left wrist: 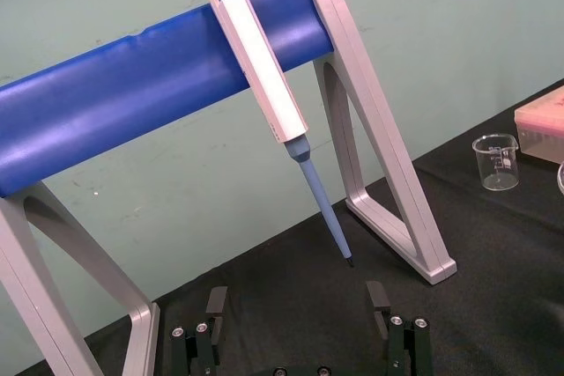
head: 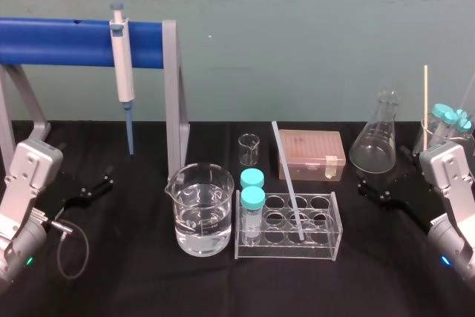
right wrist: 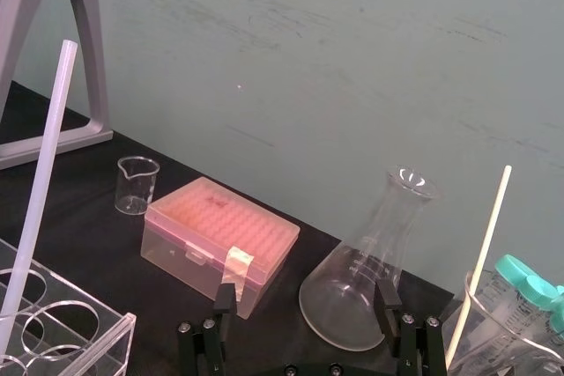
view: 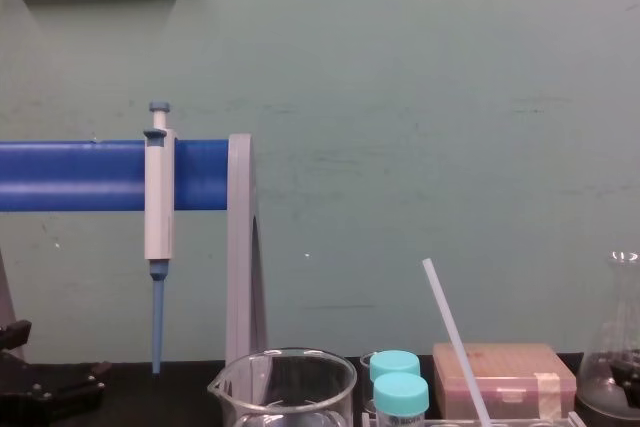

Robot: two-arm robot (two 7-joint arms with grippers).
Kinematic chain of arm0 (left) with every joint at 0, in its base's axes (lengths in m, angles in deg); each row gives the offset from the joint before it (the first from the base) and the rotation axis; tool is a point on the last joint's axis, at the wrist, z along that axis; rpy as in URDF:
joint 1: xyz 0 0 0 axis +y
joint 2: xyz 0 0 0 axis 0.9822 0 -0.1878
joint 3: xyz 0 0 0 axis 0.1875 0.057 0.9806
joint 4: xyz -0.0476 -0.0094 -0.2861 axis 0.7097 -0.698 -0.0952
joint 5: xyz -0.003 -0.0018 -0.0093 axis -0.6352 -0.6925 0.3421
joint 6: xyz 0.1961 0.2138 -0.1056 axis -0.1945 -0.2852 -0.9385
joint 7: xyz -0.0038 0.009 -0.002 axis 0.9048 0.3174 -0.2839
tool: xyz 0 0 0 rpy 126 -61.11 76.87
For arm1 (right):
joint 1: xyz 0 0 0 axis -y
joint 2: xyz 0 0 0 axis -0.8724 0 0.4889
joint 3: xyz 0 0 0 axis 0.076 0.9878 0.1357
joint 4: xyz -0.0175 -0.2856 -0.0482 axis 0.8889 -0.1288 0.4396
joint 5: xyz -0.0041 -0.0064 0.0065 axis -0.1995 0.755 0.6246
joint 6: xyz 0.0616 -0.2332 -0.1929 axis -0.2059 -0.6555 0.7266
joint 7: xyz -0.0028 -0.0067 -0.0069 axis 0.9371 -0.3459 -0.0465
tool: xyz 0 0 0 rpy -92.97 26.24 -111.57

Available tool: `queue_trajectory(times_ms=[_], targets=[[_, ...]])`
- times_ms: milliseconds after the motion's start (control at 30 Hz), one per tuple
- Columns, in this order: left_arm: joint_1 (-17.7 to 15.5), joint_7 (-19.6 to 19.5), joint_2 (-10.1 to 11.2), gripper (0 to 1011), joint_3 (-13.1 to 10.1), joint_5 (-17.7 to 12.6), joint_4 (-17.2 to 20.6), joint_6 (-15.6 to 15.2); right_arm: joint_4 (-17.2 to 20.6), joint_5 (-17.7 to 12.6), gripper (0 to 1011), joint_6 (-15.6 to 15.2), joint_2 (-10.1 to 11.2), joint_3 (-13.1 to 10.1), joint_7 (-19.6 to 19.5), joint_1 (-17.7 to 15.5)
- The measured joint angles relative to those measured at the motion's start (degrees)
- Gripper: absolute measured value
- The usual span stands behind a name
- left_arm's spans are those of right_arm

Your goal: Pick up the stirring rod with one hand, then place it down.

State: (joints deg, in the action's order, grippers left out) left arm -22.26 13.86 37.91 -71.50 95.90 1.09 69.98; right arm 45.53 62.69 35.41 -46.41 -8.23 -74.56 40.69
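Left end effector (head: 90, 189) and right end effector (head: 386, 181) — both spread wide, empty; stirring rod (head: 288, 180) leans in the test-tube rack (head: 326, 250).

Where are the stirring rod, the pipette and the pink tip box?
stirring rod (head: 287, 180), head view, middle of its shaft
pipette (head: 122, 64), head view, white body
pink tip box (head: 312, 152), head view, top of its lid

Labware on a black tabletop (right wrist: 88, 226)

A long translucent white stirring rod (right wrist: 40, 187) leans in a clear plastic rack (right wrist: 66, 323) at the frame's edge. Mid-frame stand a small glass beaker (right wrist: 137, 185), a pink lidded box (right wrist: 220, 239) and a clear conical flask (right wrist: 366, 279). The black right hand (right wrist: 305, 301) is spread wide.
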Motion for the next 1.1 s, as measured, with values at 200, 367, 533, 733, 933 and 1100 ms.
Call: queue_trajectory(times_ms=[200,367,533,733,933,1100], targets=[[0.0,0.0,0.0,1000,0.0,0.0,0.0,0.0,0.0,0.0,1000,0.0,0.0,0.0,0.0,0.0],[0.0,0.0,0.0,1000,0.0,0.0,0.0,0.0,0.0,0.0,1000,0.0,0.0,0.0,0.0,0.0],[0.0,0.0,0.0,1000,0.0,0.0,0.0,0.0,0.0,0.0,1000,0.0,0.0,0.0,0.0,0.0],[0.0,0.0,0.0,1000,0.0,0.0,0.0,0.0,0.0,0.0,1000,0.0,0.0,0.0,0.0,0.0],[0.0,0.0,0.0,1000,0.0,0.0,0.0,0.0,0.0,0.0,1000,0.0,0.0,0.0,0.0,0.0],[0.0,0.0,0.0,1000,0.0,0.0,0.0,0.0,0.0,0.0,1000,0.0,0.0,0.0,0.0,0.0]])
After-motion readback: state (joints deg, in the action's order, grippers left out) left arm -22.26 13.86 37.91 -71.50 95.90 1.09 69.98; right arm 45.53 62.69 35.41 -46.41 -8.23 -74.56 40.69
